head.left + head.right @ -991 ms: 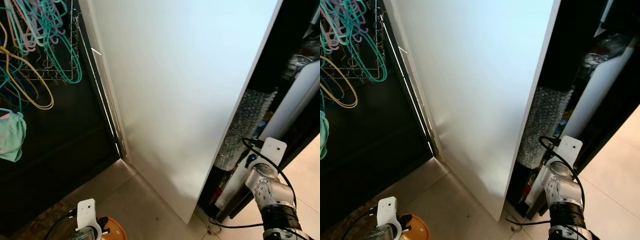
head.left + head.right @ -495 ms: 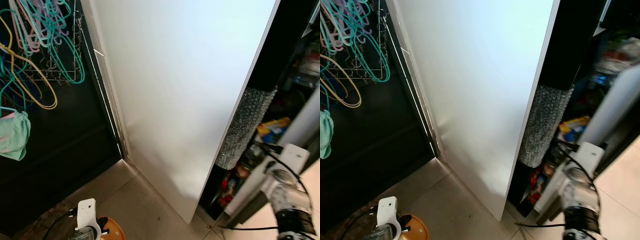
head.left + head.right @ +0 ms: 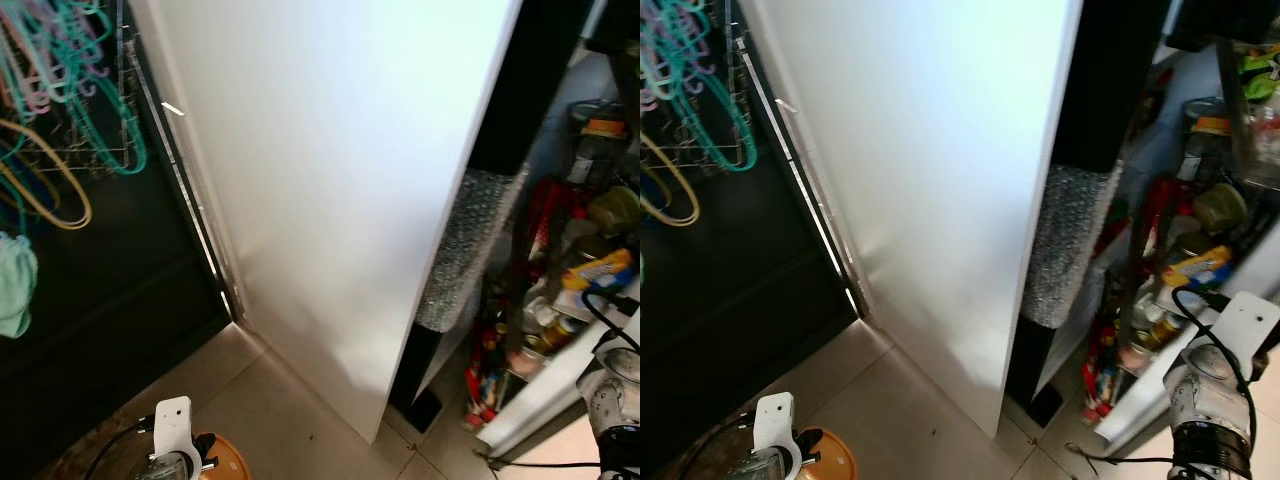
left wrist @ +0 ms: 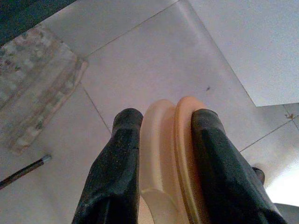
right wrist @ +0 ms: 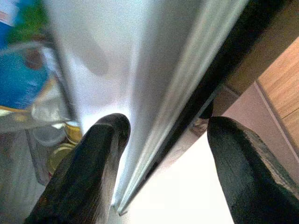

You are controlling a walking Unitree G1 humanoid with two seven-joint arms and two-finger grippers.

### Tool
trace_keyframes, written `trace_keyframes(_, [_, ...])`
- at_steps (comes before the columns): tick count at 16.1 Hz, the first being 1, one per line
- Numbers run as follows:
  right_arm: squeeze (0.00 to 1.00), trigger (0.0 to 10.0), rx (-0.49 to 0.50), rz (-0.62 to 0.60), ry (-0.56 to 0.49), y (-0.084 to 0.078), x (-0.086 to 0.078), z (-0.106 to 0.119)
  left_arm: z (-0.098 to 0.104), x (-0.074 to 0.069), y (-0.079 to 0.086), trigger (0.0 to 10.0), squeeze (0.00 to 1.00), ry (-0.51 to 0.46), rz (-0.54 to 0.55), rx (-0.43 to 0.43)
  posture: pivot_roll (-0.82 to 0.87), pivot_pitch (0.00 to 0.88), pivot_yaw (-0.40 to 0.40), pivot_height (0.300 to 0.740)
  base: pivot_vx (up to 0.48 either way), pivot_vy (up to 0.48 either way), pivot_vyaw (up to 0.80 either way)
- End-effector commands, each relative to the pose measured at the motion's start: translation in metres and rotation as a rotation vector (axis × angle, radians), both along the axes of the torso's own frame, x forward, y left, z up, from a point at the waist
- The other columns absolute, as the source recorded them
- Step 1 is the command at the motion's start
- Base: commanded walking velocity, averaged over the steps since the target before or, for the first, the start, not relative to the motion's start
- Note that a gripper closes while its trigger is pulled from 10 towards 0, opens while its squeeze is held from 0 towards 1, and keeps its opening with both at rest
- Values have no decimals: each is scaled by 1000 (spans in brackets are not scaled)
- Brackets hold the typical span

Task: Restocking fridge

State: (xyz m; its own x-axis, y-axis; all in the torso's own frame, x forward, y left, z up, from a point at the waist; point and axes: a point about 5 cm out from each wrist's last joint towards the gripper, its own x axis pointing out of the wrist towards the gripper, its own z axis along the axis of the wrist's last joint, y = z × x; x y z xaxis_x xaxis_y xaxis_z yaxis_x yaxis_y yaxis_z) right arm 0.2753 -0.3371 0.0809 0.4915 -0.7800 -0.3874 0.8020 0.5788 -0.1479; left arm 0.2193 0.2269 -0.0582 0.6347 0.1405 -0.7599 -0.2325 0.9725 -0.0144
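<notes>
The biggest thing in front of me is the tall white side of the fridge. It stands straight up, and its near corner comes down to the floor close to me. To the right of it the fridge is open, and the fridge door swings out toward my right side. The door's long edge runs up and down. My right claw is at that edge with its fingers spread wide, one finger on the inside face and the other on the outside. I cannot tell if they touch the door.

The door shelves are full of jars, cans and a yellow packet. A roll of bubble wrap stands upright in the dark gap between the white side and the shelves.

The tiled floor has open room between me and the fridge corner. On my left is a dark wall with a wire rack of coloured hangers, well apart from the fridge.

My left claw hangs low over the floor. It is closed tight on an orange round thing, held on its edge between both fingers, with its flat sides against them. I cannot tell what it is.
</notes>
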Motion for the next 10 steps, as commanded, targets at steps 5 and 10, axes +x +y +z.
trace_keyframes(5, [0, 10000, -8, -82, 55, -21, -24, -19, 2, 2, 3, 10000, 0, 13, -27, 16, -95, 0, 46, 740, 0, 0, 0])
trace_keyframes(10, [0, 10000, 11, -83, 140, -20, -40, -45, 2, 2, 3, 10000, 0, 13, -29, 17, -94, 3, 46, 740, 0, 0, 0])
